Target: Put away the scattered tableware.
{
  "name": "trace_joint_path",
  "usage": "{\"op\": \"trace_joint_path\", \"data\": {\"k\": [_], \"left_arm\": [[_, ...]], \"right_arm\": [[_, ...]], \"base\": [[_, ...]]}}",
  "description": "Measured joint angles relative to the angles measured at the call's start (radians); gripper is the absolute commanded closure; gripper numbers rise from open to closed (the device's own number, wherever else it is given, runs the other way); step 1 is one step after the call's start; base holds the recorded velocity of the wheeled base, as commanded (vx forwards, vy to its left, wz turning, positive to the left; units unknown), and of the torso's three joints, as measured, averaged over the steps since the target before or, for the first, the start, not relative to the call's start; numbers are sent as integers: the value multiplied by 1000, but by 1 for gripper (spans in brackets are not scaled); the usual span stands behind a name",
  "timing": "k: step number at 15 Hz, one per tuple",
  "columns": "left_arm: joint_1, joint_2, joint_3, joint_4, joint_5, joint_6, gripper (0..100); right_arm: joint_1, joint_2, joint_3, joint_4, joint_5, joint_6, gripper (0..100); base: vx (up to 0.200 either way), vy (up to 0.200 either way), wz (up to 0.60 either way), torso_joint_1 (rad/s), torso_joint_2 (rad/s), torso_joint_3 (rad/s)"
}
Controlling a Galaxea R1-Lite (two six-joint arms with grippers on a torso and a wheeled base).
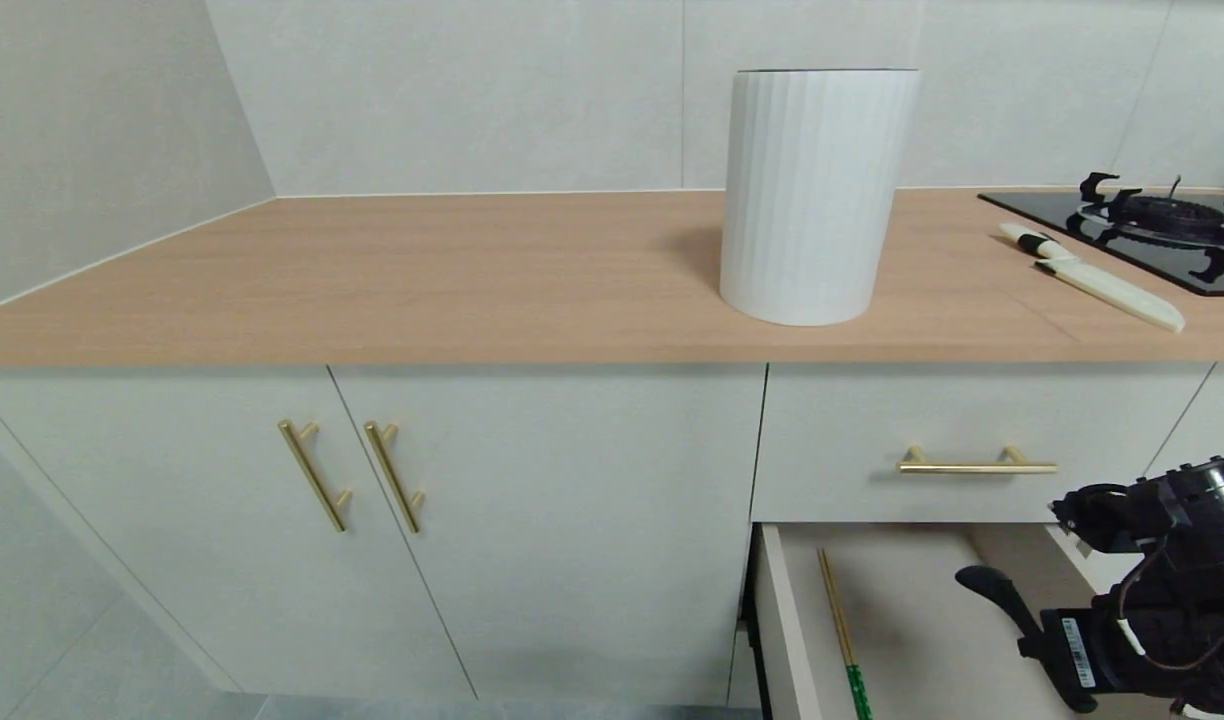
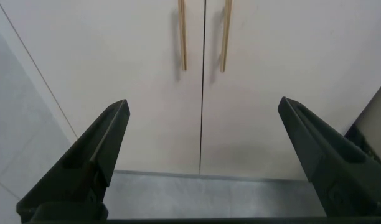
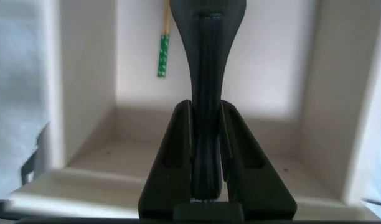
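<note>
Right hand [image 3: 206, 117]: closed tight on a black utensil [image 3: 207, 50], whose slim dark body runs out forward between the fingers; its kind cannot be told. Position: hand and utensil hang over the open drawer [image 1: 777, 620], low at the robot's right, below a shut drawer with a brass pull. Drawer contents: one pair of chopsticks [image 1: 840, 630] with green ends, lying lengthwise close to the left wall; the floor beside them is bare. Left hand [image 2: 203, 104]: fingers spread wide, holding nothing, facing the two cupboard doors [image 2: 116, 74]. Counter [image 1: 422, 280]: carries a white ribbed canister [image 1: 812, 200] and, near the hob [image 1: 1162, 225], a pale knife [image 1: 1092, 278] not yet stowed. Step in hand, as judged: placing the utensil in the drawer. Handling advice: bring it down until it nearly rests on the drawer floor, lengthwise and parallel to the chopsticks, apart from them rather than across them. Open the fingers only when it is low, so it does not bounce or skid, then lift straight clear of the drawer walls.
</note>
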Motion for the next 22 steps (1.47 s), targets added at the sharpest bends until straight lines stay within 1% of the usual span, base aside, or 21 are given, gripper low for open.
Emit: {"op": "trace_joint_path", "data": {"k": [3,6,8,11,15,16,17,20,21,22], "left_arm": [[1,0,0,0,0,0,0],[1,0,-1,0,0,0,0],[0,0,0,0,0,0,0],[1,0,0,-1,0,0,0],[0,0,0,0,0,0,0],[1,0,0,0,0,0,0],[1,0,0,0,0,0,0],[1,0,0,0,0,0,0],[1,0,0,0,0,0,0],[1,0,0,0,0,0,0]], "right_arm": [[-1,23,9,-3,0,0,100],[-1,29,7,-3,-1,-2,100],[-1,36,-19,-4,-1,-6,100],[-1,97,-87,-3,-1,-15,100],[-3,314,-218,-6,-24,-13,100],[-3,370,-237,-29,-32,-13,100],[-3,422,-247,-79,-38,-12,100],[-3,571,-216,-320,-64,-15,100],[-3,611,-198,-370,-74,-18,100],[-3,643,-187,-376,-77,-21,100]], "base": [[0,0,0,-27,299,269],[0,0,0,-3,49,42],[0,0,0,0,0,0],[0,0,0,0,0,0],[0,0,0,0,0,0],[0,0,0,0,0,0],[0,0,0,0,0,0],[0,0,0,0,0,0],[0,0,0,0,0,0],[0,0,0,0,0,0]]}}
